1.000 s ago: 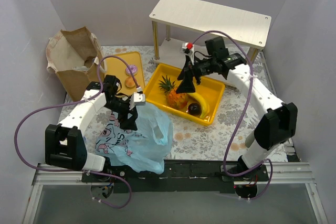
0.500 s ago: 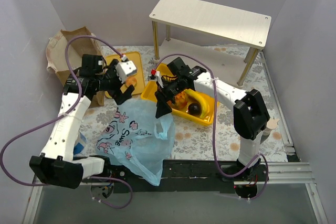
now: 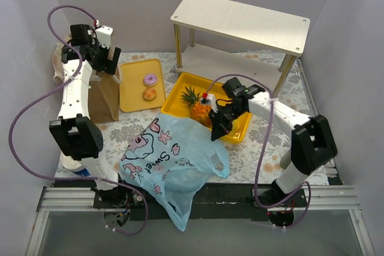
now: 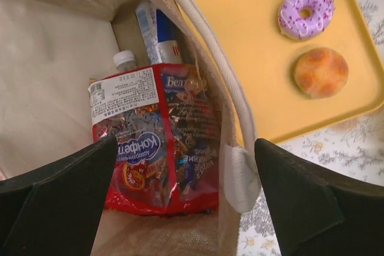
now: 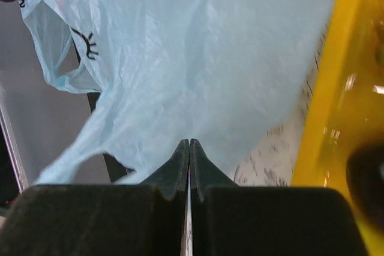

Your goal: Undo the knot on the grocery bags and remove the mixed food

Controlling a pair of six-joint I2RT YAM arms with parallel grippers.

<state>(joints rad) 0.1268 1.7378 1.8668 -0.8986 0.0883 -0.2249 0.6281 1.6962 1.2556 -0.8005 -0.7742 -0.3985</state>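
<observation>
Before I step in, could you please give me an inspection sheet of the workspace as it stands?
Surface: floral-patterned table.
Job's things: blue plastic bag spread at the near edge; brown paper bag holds a red packet and a bottle; pink doughnut and golden-brown bun on the flat tray; pineapple in the deep tray.
Clutter: nothing seen.
Grippers: left gripper open above the paper bag's mouth; right gripper shut at the plastic bag's edge, grip unclear.
Cables: purple cables loop beside each arm.
Surroundings: wooden shelf at the back, grey walls.

Left gripper hangs over the brown paper bag; right gripper sits at the edge of the light-blue plastic bag, beside the pineapple.
</observation>
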